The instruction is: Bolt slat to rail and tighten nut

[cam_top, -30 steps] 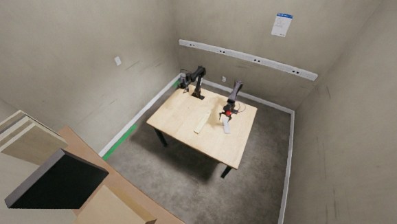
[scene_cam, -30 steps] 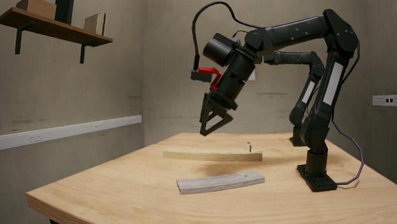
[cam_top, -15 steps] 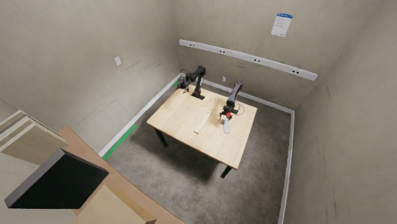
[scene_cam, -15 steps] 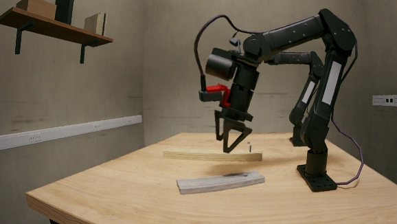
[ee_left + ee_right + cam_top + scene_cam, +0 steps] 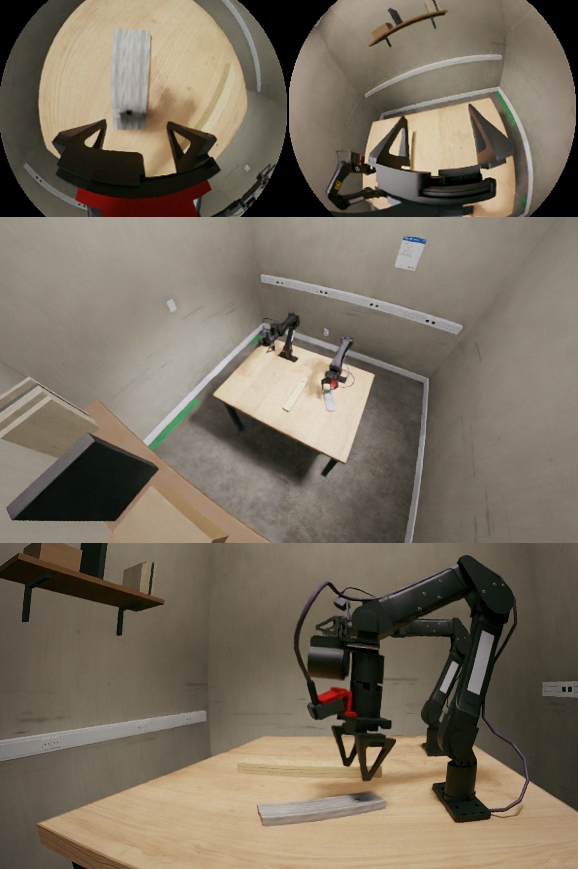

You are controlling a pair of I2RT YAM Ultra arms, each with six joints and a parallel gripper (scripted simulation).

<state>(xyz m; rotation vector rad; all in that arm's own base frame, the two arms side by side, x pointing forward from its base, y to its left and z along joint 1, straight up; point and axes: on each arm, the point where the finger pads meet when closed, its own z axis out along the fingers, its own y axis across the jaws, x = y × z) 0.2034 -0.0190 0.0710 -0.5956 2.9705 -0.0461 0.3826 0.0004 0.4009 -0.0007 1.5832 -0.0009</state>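
Above the right end of the grey slat [image 5: 330, 404] [image 5: 320, 808] [image 5: 130, 73], in the exterior view, the left gripper [image 5: 357, 773] [image 5: 137, 124] hangs wide open with nothing in it. The pale rail [image 5: 295, 395] [image 5: 300, 766] [image 5: 218, 104] lies flat behind that gripper, well apart from the slat, so I'd judge that none of the joining is done: fitting, nut and tightening all remain. I can't make out bolt or nut.

From the top, the slat sticks out from under the left gripper, and the rail lies to one side of it. Both rest on a light wooden table [image 5: 265, 382] [image 5: 165, 813] [image 5: 73, 63] [image 5: 444, 126] in a grey-walled room with a concrete floor.

The left wrist view shows the slat's dark hole [image 5: 129, 112] just ahead of the fingers.

In the right wrist view, the right gripper [image 5: 434, 112] is spread wide and empty, facing the far wall and a brown shelf [image 5: 410, 23].
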